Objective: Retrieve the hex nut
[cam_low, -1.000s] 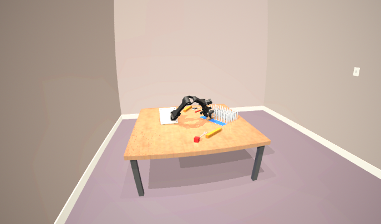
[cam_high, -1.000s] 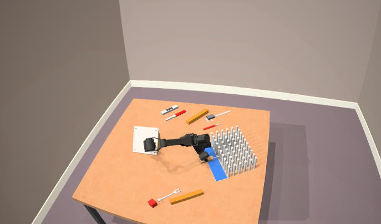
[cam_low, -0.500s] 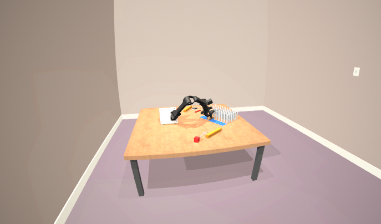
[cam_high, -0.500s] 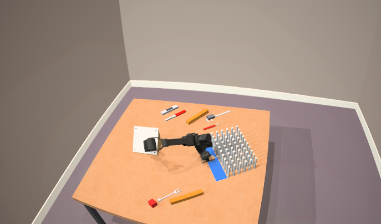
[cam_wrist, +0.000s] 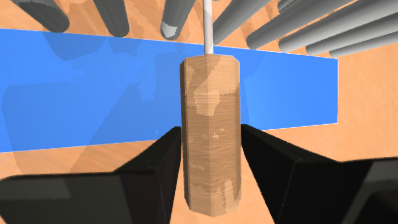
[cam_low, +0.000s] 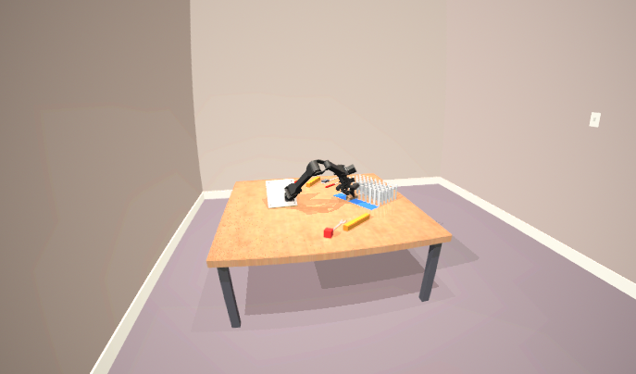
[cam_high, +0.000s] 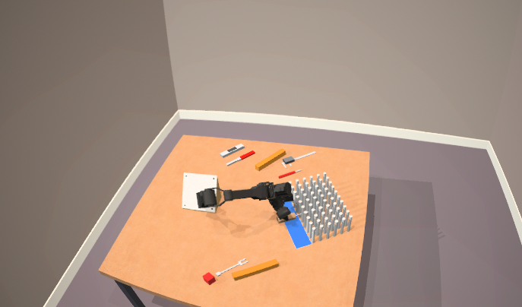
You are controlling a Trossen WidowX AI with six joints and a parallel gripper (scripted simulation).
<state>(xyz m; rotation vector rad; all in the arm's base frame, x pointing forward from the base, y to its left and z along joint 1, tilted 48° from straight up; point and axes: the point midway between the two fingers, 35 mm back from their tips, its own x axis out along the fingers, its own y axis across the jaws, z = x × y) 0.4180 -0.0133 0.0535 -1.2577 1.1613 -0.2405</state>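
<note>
My gripper point(cam_wrist: 210, 131) point(cam_high: 286, 218) is shut on the wooden handle point(cam_wrist: 212, 165) of a tool, over the near edge of the blue taped strip point(cam_wrist: 295, 90) point(cam_high: 298, 235) point(cam_low: 365, 205). The tool's thin metal shaft point(cam_wrist: 208, 30) runs forward from the handle, across the strip's far edge and in between two front spacers. Its far end is out of the wrist view and hidden among the spacers in the top and exterior views. The grey metal spacers point(cam_wrist: 114, 20) point(cam_high: 320, 232) point(cam_low: 379, 197) stand upright in rows behind the strip. The hex nut cannot be made out in any view.
Orange bars point(cam_high: 270, 159) point(cam_high: 255, 269) lie on both sides. A red-handled tool point(cam_high: 287, 174) lies near the field's back corner, with a grey-headed tool point(cam_high: 289, 159) beyond it. Farther left are a red-and-white tool point(cam_high: 247, 155) and a pale grey block point(cam_high: 226, 152). A fork point(cam_high: 230, 268) and red cube point(cam_high: 208, 278) lie in front.
</note>
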